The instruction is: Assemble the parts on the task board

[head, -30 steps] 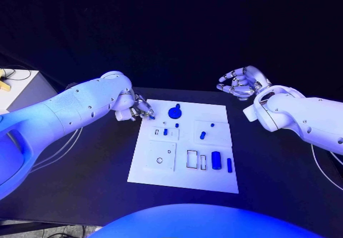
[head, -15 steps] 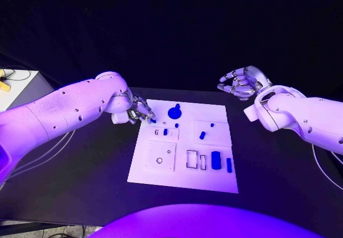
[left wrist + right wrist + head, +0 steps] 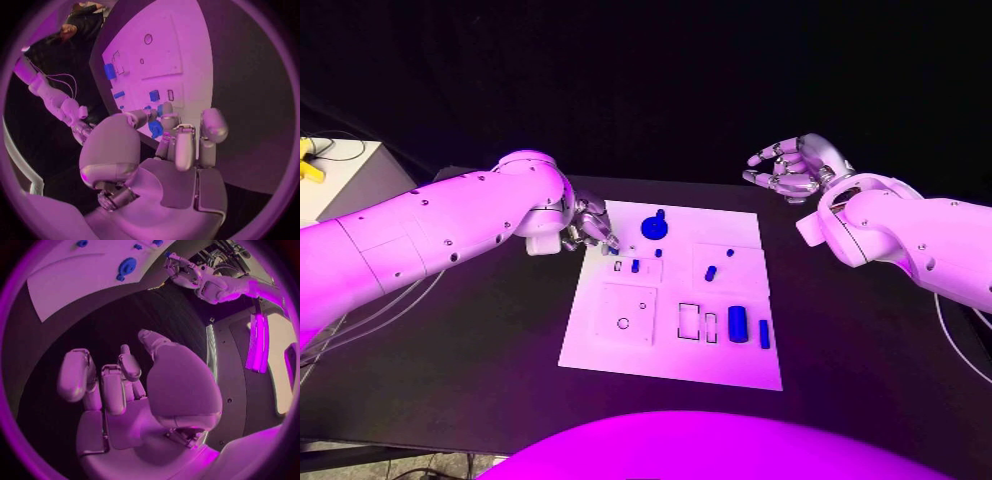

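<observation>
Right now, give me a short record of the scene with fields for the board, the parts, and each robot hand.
board: white task board lying flat in the middle of the black table
parts: small blue pieces spread over the board; a round blue part near its far edge, a blue cylinder toward its near right
left robot hand: at the board's far left corner, fingertips pinching a small blue part
right robot hand: raised beyond the board's far right corner, fingers curled, holding nothing
</observation>
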{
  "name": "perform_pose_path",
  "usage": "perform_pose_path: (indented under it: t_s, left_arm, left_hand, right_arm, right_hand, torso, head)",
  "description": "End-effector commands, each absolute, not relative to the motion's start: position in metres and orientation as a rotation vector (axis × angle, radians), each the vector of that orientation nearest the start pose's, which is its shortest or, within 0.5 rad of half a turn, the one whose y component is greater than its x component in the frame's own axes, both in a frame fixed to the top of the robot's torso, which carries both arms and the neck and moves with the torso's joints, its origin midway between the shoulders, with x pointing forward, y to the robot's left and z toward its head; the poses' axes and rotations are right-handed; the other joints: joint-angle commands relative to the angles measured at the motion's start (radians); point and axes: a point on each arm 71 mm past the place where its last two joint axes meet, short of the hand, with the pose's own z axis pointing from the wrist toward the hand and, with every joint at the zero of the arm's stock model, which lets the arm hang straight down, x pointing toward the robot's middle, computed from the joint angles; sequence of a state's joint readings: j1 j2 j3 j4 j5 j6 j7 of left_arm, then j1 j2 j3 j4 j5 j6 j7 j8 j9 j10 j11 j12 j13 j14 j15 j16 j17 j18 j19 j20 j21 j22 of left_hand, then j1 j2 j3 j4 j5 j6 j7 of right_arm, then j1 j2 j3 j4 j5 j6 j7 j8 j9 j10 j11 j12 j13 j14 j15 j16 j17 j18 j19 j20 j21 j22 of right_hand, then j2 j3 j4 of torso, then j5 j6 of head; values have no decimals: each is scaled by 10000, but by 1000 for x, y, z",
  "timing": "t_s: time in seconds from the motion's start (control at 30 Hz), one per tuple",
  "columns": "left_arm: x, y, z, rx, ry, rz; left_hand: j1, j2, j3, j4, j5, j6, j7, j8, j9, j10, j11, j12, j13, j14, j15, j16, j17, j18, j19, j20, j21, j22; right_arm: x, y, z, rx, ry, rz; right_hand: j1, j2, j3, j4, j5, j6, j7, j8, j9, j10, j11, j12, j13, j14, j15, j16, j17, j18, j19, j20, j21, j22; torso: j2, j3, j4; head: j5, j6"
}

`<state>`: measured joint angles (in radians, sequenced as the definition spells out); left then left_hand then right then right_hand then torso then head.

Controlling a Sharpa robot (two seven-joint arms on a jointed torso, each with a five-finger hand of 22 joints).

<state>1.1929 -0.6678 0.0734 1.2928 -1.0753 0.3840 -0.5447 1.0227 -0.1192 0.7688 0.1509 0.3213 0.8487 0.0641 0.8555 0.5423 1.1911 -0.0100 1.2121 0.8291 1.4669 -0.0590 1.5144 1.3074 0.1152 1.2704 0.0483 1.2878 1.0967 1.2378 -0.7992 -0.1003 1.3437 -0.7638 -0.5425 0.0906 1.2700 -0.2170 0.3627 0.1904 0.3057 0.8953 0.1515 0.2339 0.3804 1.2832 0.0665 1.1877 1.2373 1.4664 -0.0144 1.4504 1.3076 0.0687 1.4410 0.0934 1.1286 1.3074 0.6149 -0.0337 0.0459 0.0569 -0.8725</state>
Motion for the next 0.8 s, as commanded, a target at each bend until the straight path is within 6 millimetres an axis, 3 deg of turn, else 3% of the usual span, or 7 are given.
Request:
perform_pose_path:
  t_s: [0.03, 0.8]
  left_arm:
    - [517, 189, -216, -622, 24360, -3833]
    - [515, 177, -231, -78, 24851, -3181]
  left_hand:
    - [-82, 39, 2179, -2232, 46, 51, -7, -55, 15, 68, 3, 23, 15, 708, -70, 60, 1548, -67, 65, -9, 44, -4]
    - [-119, 41, 2204, -2253, 103, 76, -14, -80, 16, 81, -5, 1, 0, 704, -80, 49, 1526, -69, 75, -20, 52, 5]
  right_arm:
    - [522, -246, -189, 5162, 15222, 8577]
    - [521, -245, -189, 5152, 15227, 8602]
  right_hand:
    - [44, 41, 24, 58, 41, -70, 13, 47, 16, 25, 6, 22, -7, 454, 62, -8, 862, 139, 16, -13, -33, 728]
    - [50, 39, 24, 59, 46, -70, 11, 56, 17, 11, 4, 3, -23, 450, 61, -16, 854, 144, 8, -14, -62, 717]
  torso:
    - [3, -10, -8]
    - [13, -2, -9]
  head:
    - [20, -1]
    - [13, -1]
